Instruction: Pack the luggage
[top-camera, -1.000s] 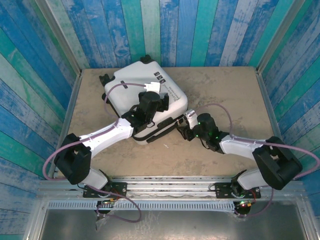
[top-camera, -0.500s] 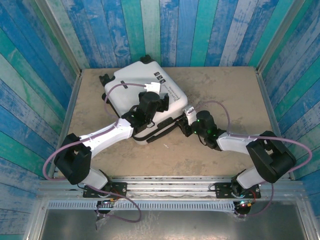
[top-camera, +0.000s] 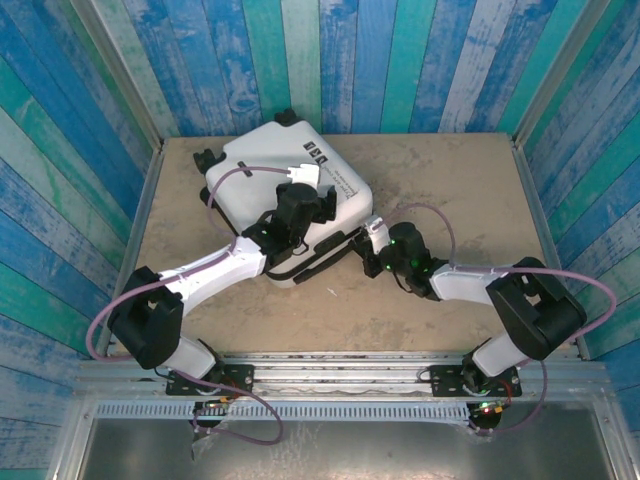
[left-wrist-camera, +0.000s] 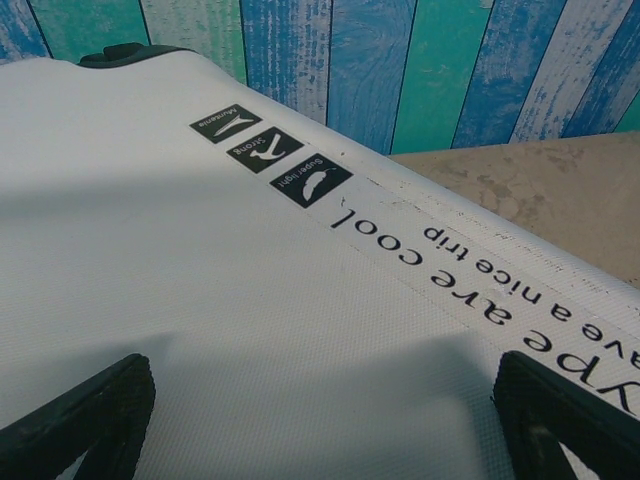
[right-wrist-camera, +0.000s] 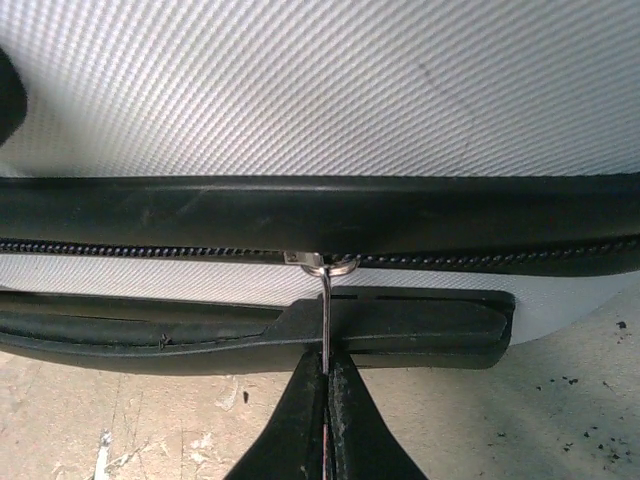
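Note:
The luggage (top-camera: 255, 170), a white hard-shell suitcase with black trim, lies closed on the table at back left. My left gripper (top-camera: 300, 205) sits open over its top shell, with black fingers (left-wrist-camera: 90, 410) spread wide above the white surface (left-wrist-camera: 200, 280) near the printed labels. My right gripper (top-camera: 368, 240) is at the suitcase's near right side. In the right wrist view it (right-wrist-camera: 326, 370) is shut on the thin metal zipper pull (right-wrist-camera: 325, 300), which hangs from the slider on the black zipper line (right-wrist-camera: 150, 248), just above a black side handle (right-wrist-camera: 420, 325).
Blue and teal plank walls (top-camera: 400, 60) enclose the table on three sides. Bare tan tabletop (top-camera: 460, 190) spreads to the right of the suitcase. A metal rail (top-camera: 340, 365) with the arm bases runs along the near edge.
My right gripper has moved left up to the suitcase's side and closed on the zipper pull. The suitcase shifted slightly toward the back left. The left gripper stayed open on top.

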